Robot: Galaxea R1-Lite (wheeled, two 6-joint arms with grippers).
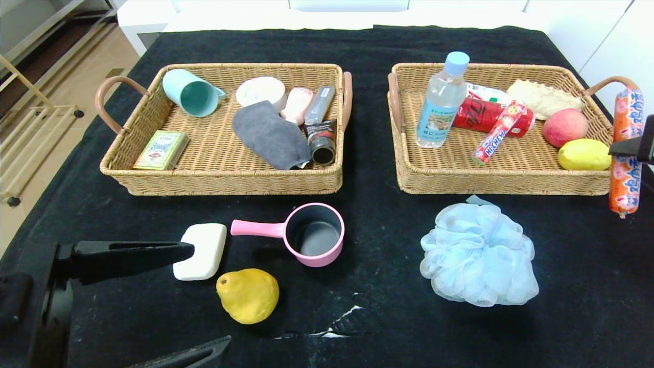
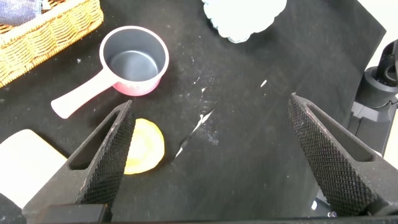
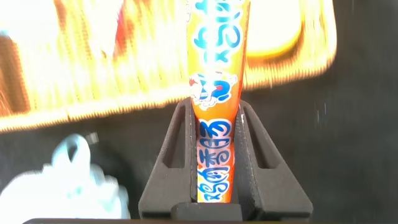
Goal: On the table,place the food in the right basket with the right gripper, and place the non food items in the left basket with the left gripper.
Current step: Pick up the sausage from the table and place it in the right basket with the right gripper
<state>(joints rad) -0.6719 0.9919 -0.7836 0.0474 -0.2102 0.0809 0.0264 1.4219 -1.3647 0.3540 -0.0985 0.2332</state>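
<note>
My right gripper (image 1: 631, 148) hovers at the right basket's (image 1: 500, 185) far right end, shut on the orange-red sausage stick (image 1: 626, 153), which hangs upright between its jaws (image 3: 216, 93). A clear bottle (image 1: 442, 100) stands inside that basket. On the black table (image 1: 388, 230) lie the white soap bar (image 1: 201, 251), the pink pot (image 1: 312, 241), the yellow pear (image 1: 249, 295) and the blue mesh puff (image 1: 479, 255). My left gripper (image 1: 211, 294) is open high over the front left, one finger beside the soap, with nothing between its jaws (image 2: 211, 102). The left basket (image 1: 225, 183) sits behind it.
The left basket holds a teal cup (image 1: 190, 92), a grey cloth (image 1: 271, 135), a green box (image 1: 161, 150) and tubes. A red can (image 1: 477, 114), candy roll (image 1: 498, 134), peach (image 1: 565, 127) and lemon (image 1: 584, 154) fill the right basket. A white tear (image 1: 342, 317) marks the cloth.
</note>
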